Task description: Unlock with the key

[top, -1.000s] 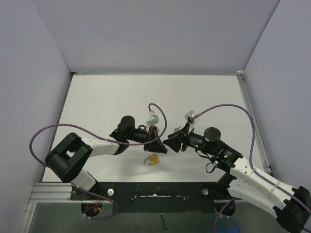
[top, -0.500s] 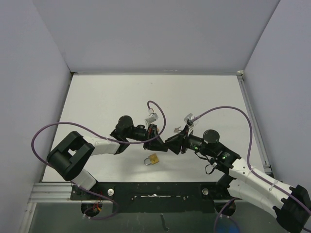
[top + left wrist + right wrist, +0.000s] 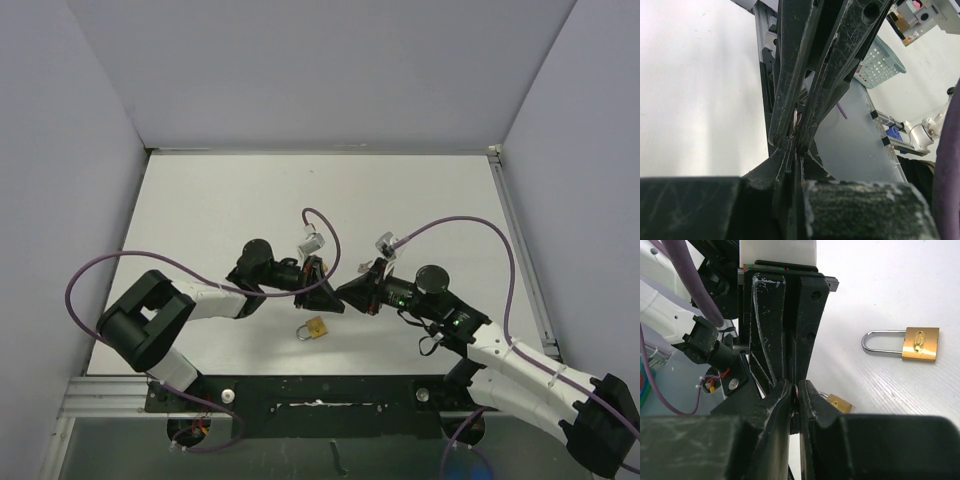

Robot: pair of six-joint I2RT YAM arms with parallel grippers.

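I see a brass padlock [image 3: 316, 328] lying flat on the table, silver shackle closed. Key [image 3: 796, 120]: only a thin metal sliver shows, pinched where left gripper [image 3: 326, 297] and right gripper [image 3: 345, 296] meet.

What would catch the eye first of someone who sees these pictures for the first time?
First, the two arms meet tip to tip over the middle of the table. The left tool and the right tool both seem to pinch one thin metal piece, probably the key. Next comes the brass padlock, which lies on the table just in front of them, toward the arm bases.
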